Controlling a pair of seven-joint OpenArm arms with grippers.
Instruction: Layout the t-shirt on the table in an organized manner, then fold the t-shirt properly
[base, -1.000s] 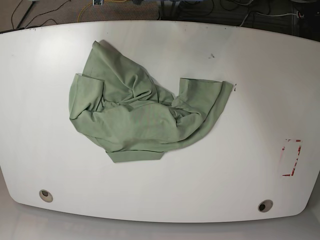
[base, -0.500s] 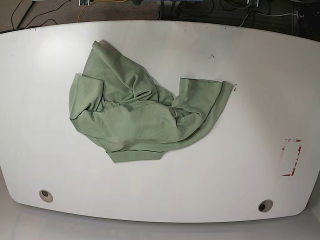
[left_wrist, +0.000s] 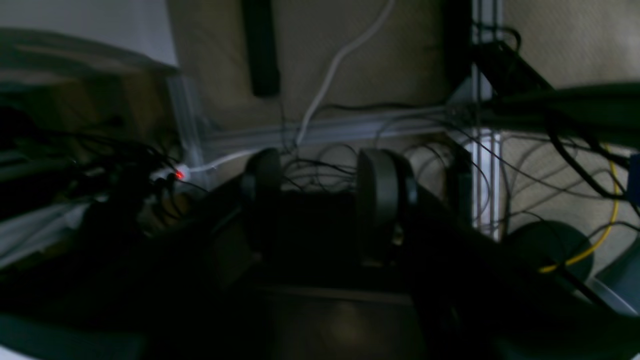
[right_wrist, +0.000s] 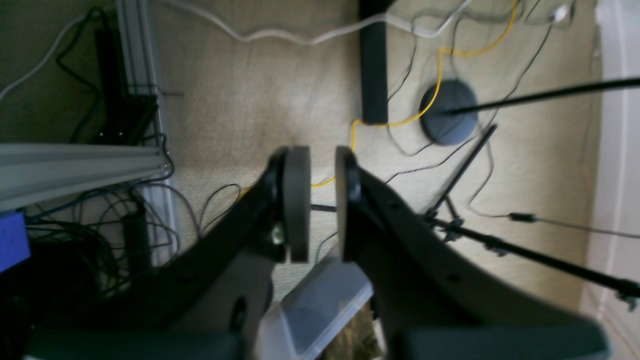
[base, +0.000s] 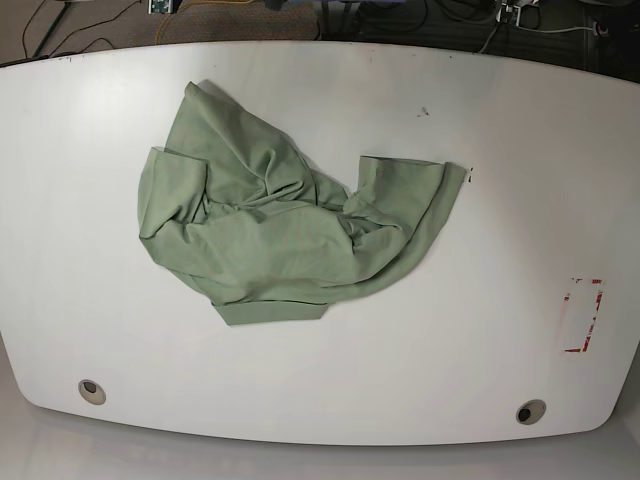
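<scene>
Crumpled t-shirt (base: 275, 225) on table (base: 480, 300); left end effector (left_wrist: 320, 175) spread, right end effector (right_wrist: 320, 200) slightly parted (both empty)

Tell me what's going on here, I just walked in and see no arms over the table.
Nothing is handling anything yet. The t-shirt lies crumpled in a heap on the white table, not laid out or folded. Both arms are off the tabletop, their wrist cameras looking at floor and cables. The left gripper is open and empty. The right gripper has its pads apart by a narrow gap, with nothing between them.
</scene>
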